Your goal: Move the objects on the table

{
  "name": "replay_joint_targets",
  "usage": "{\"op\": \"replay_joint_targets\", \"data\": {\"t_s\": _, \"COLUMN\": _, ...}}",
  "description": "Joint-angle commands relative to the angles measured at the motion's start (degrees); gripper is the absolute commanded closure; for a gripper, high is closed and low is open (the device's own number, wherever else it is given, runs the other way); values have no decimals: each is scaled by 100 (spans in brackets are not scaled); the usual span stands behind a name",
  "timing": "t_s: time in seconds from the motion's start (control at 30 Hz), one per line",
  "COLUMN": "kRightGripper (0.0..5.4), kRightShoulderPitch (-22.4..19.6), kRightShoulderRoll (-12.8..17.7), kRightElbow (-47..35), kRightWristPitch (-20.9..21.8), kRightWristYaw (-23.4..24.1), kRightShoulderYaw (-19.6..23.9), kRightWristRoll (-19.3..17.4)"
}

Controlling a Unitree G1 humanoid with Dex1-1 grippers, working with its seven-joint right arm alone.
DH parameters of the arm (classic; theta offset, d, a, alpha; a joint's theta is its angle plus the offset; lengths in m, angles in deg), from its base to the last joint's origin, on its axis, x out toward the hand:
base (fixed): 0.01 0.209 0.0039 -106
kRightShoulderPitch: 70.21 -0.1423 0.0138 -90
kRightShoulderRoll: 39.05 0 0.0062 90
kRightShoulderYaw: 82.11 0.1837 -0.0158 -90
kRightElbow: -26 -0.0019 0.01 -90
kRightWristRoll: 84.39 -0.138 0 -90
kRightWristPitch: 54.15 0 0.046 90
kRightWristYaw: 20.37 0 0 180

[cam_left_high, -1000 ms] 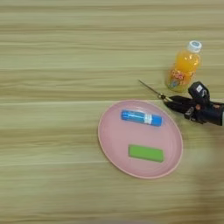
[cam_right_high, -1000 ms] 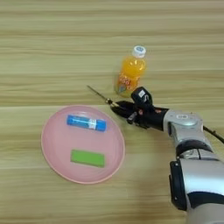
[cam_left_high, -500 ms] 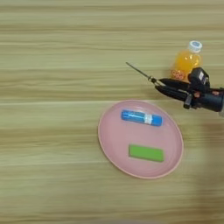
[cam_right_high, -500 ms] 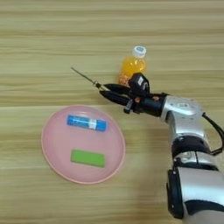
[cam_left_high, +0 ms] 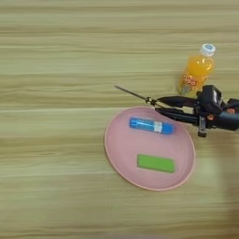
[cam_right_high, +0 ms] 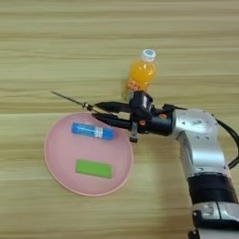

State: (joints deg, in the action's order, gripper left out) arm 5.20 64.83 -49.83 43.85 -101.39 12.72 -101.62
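Observation:
My right gripper (cam_right_high: 101, 113) is shut on the thin screwdriver (cam_left_high: 134, 94). Its metal shaft sticks out to the left, above the table (cam_left_high: 51, 93) and just past the far rim of the pink plate (cam_left_high: 110, 142). Most of the handle is hidden between the black fingers (cam_left_high: 173, 101). The fingertips hover over the plate's far right rim. The orange-drink bottle (cam_right_high: 139, 74), with a white cap, stands upright just behind the gripper. On the near part of the plate lies the flat green block (cam_right_high: 94, 168).
A blue tube with a white label (cam_right_high: 92, 131) lies on the far part of the plate, just below the fingers. The silver forearm (cam_right_high: 200, 140) comes in from the bottom right. A black cable (cam_right_high: 231, 144) loops at the right edge.
The gripper has carried the screwdriver to the left, from beside the plate to over its far rim. Bottle, plate, tube and green block stayed put.

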Motion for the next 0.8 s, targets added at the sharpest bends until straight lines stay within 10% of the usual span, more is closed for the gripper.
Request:
{"op": "replay_joint_targets", "data": {"t_s": 0.03, "kRightGripper": 451, "kRightShoulderPitch": -50, "kRightShoulderRoll": 367, "kRightElbow": -455, "kRightWristPitch": 13, "kRightWristYaw": 130, "kRightShoulderYaw": -63, "kRightWristRoll": 27}}
{"op": "replay_joint_targets", "data": {"t_s": 0.8, "kRightGripper": 451, "kRightShoulderPitch": -15, "kRightShoulderRoll": 606, "kRightElbow": 235, "kRightWristPitch": 551, "kRightWristYaw": 288, "kRightShoulderYaw": -660, "kRightWristRoll": 844}}
